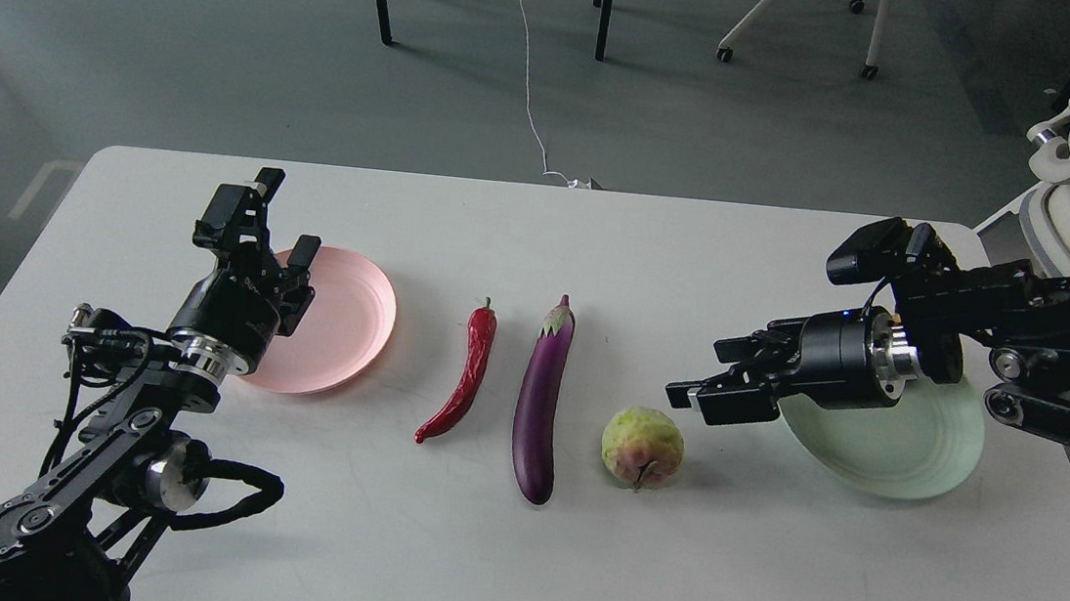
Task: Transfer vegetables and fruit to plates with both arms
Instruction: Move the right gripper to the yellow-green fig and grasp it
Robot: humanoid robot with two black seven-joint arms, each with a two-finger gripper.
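On the white counter (491, 552), the chili (464, 372), eggplant (540, 404) and apple (643, 447) lie in a row between the pink plate (346, 322) and the green plate (903, 454). The left tool (286, 218) hovers over the pink plate, fingers apart. The right tool (714, 382) hangs just beside the apple, fingers wide apart, holding nothing.

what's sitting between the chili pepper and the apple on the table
In the head view, only the eggplant lies between the chili pepper and the apple, lengthwise and touching neither.
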